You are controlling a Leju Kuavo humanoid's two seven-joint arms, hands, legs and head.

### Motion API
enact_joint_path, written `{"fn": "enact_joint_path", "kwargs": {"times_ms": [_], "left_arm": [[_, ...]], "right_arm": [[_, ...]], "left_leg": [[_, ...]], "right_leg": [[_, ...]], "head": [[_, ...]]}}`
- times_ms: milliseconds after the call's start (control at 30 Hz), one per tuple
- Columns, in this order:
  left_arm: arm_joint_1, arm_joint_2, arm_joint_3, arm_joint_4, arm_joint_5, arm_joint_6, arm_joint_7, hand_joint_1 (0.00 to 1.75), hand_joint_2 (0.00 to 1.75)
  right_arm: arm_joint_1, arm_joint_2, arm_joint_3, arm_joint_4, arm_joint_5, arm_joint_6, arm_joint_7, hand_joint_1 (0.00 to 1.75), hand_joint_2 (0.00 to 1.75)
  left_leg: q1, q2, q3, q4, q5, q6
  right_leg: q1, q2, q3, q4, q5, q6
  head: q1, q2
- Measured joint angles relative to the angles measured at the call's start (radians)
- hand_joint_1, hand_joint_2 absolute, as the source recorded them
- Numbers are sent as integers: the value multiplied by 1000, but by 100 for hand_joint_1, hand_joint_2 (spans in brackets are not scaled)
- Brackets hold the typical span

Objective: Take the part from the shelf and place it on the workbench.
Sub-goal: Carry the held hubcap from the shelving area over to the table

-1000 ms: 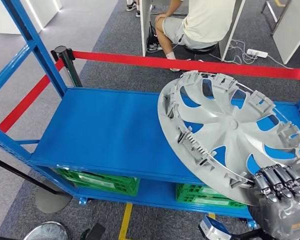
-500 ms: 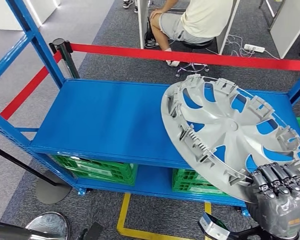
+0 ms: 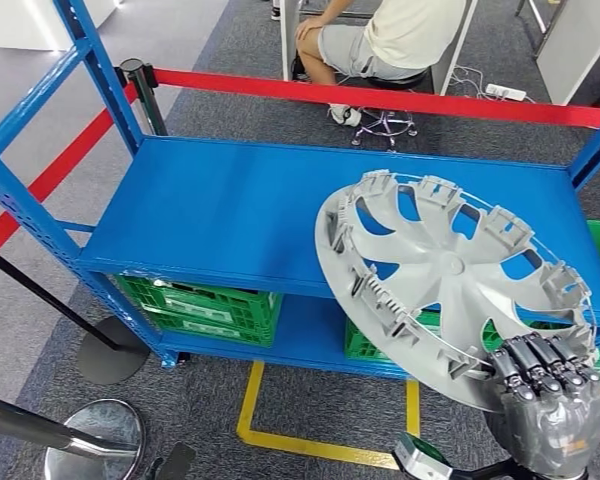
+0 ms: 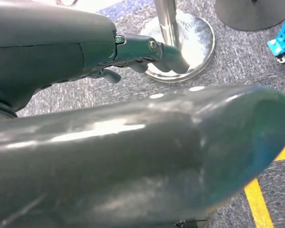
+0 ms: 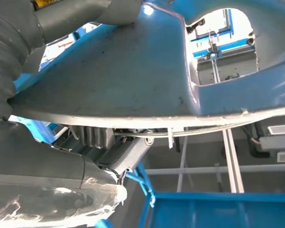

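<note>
Blue steel shelf, top deck bare across its left and middle, front edge unobstructed there; uprights at the left end and far right corner. Grey wheel cover held tilted, inner ribbed side facing the camera, its far half overlapping the right part of the shelf deck, its near half hanging out past the shelf's front edge over the carpet. Whether it touches the deck can't be told. Right hand grips the cover's near rim, fingers curled over the edge; in the right wrist view the cover spans the frame, thumb side partly hidden behind it. Left hand hangs near the floor, fingers extended, holding nothing; palm hidden by the arm. Green crates on the lower level under the shelf deck. Red barrier tape runs behind the shelf; a seated person beyond it, cut off at the top. Chrome stanchion base in front of the shelf's left end.
</note>
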Motion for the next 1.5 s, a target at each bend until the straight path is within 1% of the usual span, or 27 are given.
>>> {"fn": "enact_joint_path", "kwargs": {"times_ms": [67,133,233,267,300,333,367,433,500,533,600,667,767,800,833,867,933,1000,1067,1133,1200,1267,1300,1333,1400,1467,1500], "left_arm": [[0,2,2,0,2,0,0,0,0],[2,3,5,0,8,0,-9,0,0],[0,4,9,0,14,0,-23,0,0],[-1,4,10,0,13,-2,-20,0,0],[-1,4,10,0,11,-6,-14,0,0],[-1,4,10,0,8,-10,-7,0,0],[-1,4,10,0,6,-13,-2,0,0],[-3,4,10,0,4,-16,2,0,0],[-5,4,10,0,6,-17,3,0,0],[-6,4,10,0,7,-18,3,0,0],[-4,3,11,0,10,-21,3,0,0],[0,3,12,0,12,-22,3,0,0],[-1,2,16,0,14,-22,3,0,0],[-1,2,18,0,15,-21,3,0,0],[-1,2,19,0,16,-20,3,0,0],[-1,2,19,0,16,-19,3,0,0],[-2,1,21,0,18,-18,2,0,0],[-3,2,24,0,19,-18,0,0,0],[-5,3,26,0,19,-18,-1,0,0],[-5,4,27,0,19,-18,-1,0,0],[-5,4,27,0,17,-19,-1,0,0],[-6,2,27,0,12,-21,-1,0,0],[-7,2,27,0,10,-22,0,0,0],[-7,2,27,0,7,-23,1,0,0],[-7,0,27,0,1,-24,8,0,0],[-7,0,27,0,-4,-24,16,0,0],[-10,0,27,0,-5,-24,19,0,0]], "right_arm": [[6,1,-4,3,0,0,2,175,175],[11,2,-7,8,0,0,13,175,175],[18,2,-9,13,0,0,22,175,175],[20,2,-11,15,0,0,15,175,175],[21,3,-15,17,0,0,1,175,175],[21,4,-20,19,0,0,-20,175,175],[22,7,-29,21,0,0,-43,175,175],[22,16,-46,22,1,0,-81,175,175],[22,25,-61,23,1,0,-99,175,175],[21,28,-68,23,1,0,-103,175,175],[22,33,-80,23,0,-1,-105,175,175],[25,36,-89,23,0,-1,-107,175,175],[27,40,-100,23,0,-1,-112,175,175],[29,41,-105,23,0,-1,-115,175,175],[31,42,-111,23,0,-1,-117,175,175],[33,43,-116,23,0,-1,-119,175,175],[37,45,-125,23,0,-1,-123,175,175],[38,48,-130,21,0,-1,-126,175,175],[40,51,-134,20,0,-1,-128,175,175],[41,54,-140,20,0,-1,-130,175,175],[40,57,-144,20,0,-1,-134,175,175],[39,60,-148,19,0,-1,-142,175,175],[39,61,-150,19,0,-1,-149,175,175],[38,63,-152,19,0,-1,-155,175,175],[38,68,-154,18,0,-1,-168,175,175],[38,72,-156,15,0,-1,-177,175,175],[39,74,-158,14,0,-1,-181,175,175]], "left_leg": [[-1,-1,-6,3,14,-8],[1,-1,-14,17,-7,-18],[6,-1,-52,156,-147,-35],[8,-1,-64,220,-185,-37],[9,-1,-67,265,-199,-38],[9,-1,-58,283,-192,-37],[9,-1,-33,265,-169,-34],[6,-1,57,145,-124,-21],[1,-1,136,17,-118,-9],[-2,-2,151,-16,-122,-5],[-4,-1,143,-36,-111,1],[-2,3,128,-44,-91,11],[0,6,99,-46,-64,20],[0,6,88,-45,-55,20],[0,7,77,-44,-47,19],[2,7,68,-43,-40,16],[5,7,52,-37,-28,7],[3,6,36,-27,-18,-4],[-1,5,23,-20,-4,-12],[-1,5,9,-12,-11,-22],[2,5,-18,54,-79,-34],[5,5,-54,186,-173,-42],[5,5,-66,246,-199,-41],[5,5,-66,282,-203,-38],[0,5,-28,260,-153,-22],[-14,21,58,145,-111,3],[-22,34,108,70,-114,14]], "right_leg": [[2,1,-2,-20,-6,-16],[0,-2,-18,-18,7,-35],[0,-6,-44,-17,37,-55],[0,-6,-57,-16,48,-57],[1,-6,-71,-15,58,-57],[2,-6,-85,-14,69,-57],[3,-5,-98,-13,78,-56],[6,-5,-117,-12,94,-51],[7,-7,-130,-12,110,-40],[6,-9,-136,-14,119,-34],[3,-11,-148,-17,135,-23],[1,-10,-168,10,98,-14],[1,-9,-211,179,-36,-4],[0,-9,-217,233,-56,-1],[0,-9,-209,259,-52,2],[-1,-10,-184,247,-30,4],[-5,-9,-95,129,17,13],[-6,-5,-13,2,20,17],[-4,-1,5,-34,9,9],[-7,-3,-14,-26,17,-6],[-10,-6,-35,-22,31,-25],[-6,-8,-55,-19,45,-39],[-2,-9,-66,-18,52,-43],[2,-9,-78,-17,60,-47],[11,-9,-102,-17,75,-53],[19,-13,-118,-17,90,-56],[22,-18,-123,-16,96,-54]], "head": [[-3,0],[-5,0],[-12,0],[-12,0],[-12,0],[-12,0],[-12,0],[-12,0],[-11,0],[-11,0],[-11,0],[-9,0],[-6,0],[-6,0],[-6,0],[-6,0],[-5,0],[-5,0],[-5,0],[-6,0],[-10,0],[-14,0],[-14,0],[-14,0],[-14,0],[-14,0],[-14,0]]}}
